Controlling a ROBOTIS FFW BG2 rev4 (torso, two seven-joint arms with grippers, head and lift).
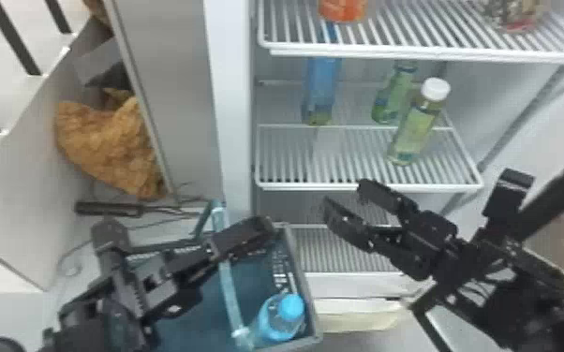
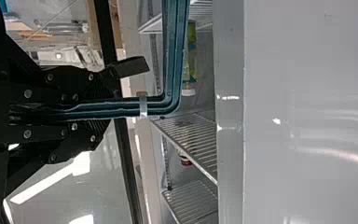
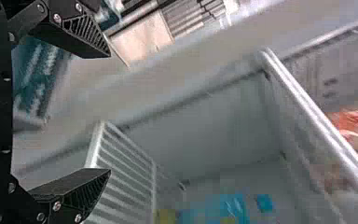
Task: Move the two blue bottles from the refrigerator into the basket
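My left gripper [image 1: 243,236] is over the blue basket [image 1: 311,299], and in the left wrist view my left gripper [image 2: 116,109] is shut on the basket's handle [image 2: 172,70]. One blue bottle [image 1: 278,318] with a light blue cap leans inside the basket at its right end. The other blue bottle [image 1: 321,89] stands at the left on the middle refrigerator shelf. My right gripper [image 1: 342,201] is open with nothing between its fingers, in front of that shelf's edge and below the bottle; the right wrist view shows the right gripper [image 3: 109,114] open, with the blue bottle [image 3: 214,210] farther off.
Two green bottles [image 1: 412,131] stand right of the blue one. An orange item [image 1: 342,9] rests on the upper wire shelf [image 1: 426,49]. The middle shelf's front rim [image 1: 370,186] and the refrigerator's left wall [image 1: 234,117] bound the opening. A brown crumpled thing [image 1: 107,140] lies at the left.
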